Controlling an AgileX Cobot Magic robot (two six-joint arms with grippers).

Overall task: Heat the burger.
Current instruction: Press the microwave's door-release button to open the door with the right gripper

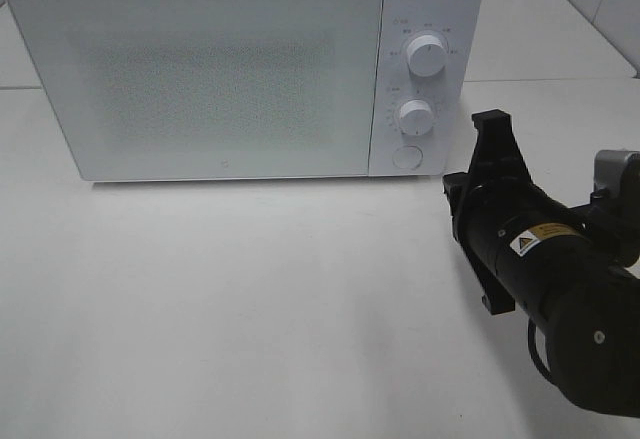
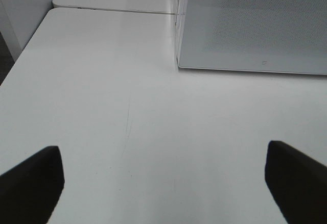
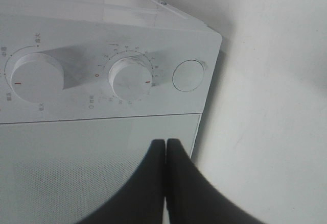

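- Two knobs, the upper knob (image 1: 427,56) and the lower knob (image 1: 416,116), sit by a round button (image 1: 407,156) on the white microwave (image 1: 220,69) — its door (image 1: 200,79) is shut.
- No burger shows anywhere; it may be inside, but I cannot tell.
- I think the right gripper (image 3: 166,145), pinched tight on nothing near the knobs, must set the time next.
- The left gripper (image 2: 162,152) is spread wide above the table (image 2: 102,106).
- Tiny numbers ring the lower knob — the arm's yellow sticker (image 1: 545,231) is unreadable.
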